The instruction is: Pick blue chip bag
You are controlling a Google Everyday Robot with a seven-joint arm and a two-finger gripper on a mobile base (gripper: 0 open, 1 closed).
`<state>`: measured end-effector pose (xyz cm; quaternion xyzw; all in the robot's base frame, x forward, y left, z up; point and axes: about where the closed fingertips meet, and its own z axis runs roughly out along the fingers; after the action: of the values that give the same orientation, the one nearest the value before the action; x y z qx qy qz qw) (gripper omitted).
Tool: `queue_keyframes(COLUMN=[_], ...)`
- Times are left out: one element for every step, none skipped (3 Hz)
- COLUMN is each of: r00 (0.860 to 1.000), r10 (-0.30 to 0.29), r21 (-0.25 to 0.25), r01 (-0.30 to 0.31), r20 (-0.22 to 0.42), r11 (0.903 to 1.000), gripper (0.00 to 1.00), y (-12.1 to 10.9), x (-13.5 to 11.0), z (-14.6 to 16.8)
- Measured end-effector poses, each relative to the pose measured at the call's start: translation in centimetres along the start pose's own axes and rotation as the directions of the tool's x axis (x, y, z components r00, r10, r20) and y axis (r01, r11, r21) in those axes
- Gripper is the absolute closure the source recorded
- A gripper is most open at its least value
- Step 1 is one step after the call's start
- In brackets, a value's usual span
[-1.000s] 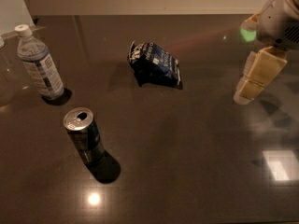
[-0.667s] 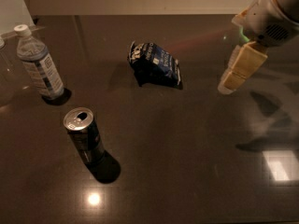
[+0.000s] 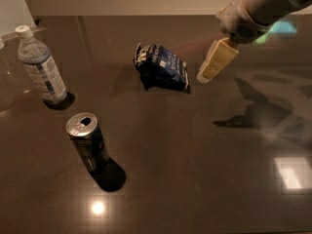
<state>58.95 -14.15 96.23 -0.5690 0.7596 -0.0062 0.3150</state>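
Observation:
The blue chip bag (image 3: 163, 67) is a small crumpled dark navy foil bag with white lettering. It lies on the dark glossy table (image 3: 195, 160), a little behind the middle. My gripper (image 3: 205, 75) hangs from the white arm that comes in from the upper right. It is above the table, just right of the bag and apart from it, with nothing visibly held.
An upright dark drink can (image 3: 87, 143) with a silver top stands front left of the bag. A clear water bottle (image 3: 41, 72) with a white cap stands at the far left. A pale wall runs along the back edge of the table.
My gripper has moved left and slightly down, from the right edge of the view to just beside the bag. The bag, the can and the bottle have not moved.

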Motion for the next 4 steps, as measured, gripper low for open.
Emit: queue_keyframes(r00=[0.999,0.998,0.998,0.997], r10=[0.007,0.011,0.028,0.041], r21=[-0.034,-0.087,-0.131,-0.171], r01=[-0.006,-0.006,-0.020,-0.029], r20=[0.033,0.056,0.064,0.064], r11=[0.9994,0.9962,0.9912,0.9849], gripper=[0.00,0.00,0.00,0.00], y=[-1.6,-2.3,-2.5,-2.2], x=[-1.6,-3.1,-4.2,-5.0], z=[3.9,7.7,11.3,14.3])
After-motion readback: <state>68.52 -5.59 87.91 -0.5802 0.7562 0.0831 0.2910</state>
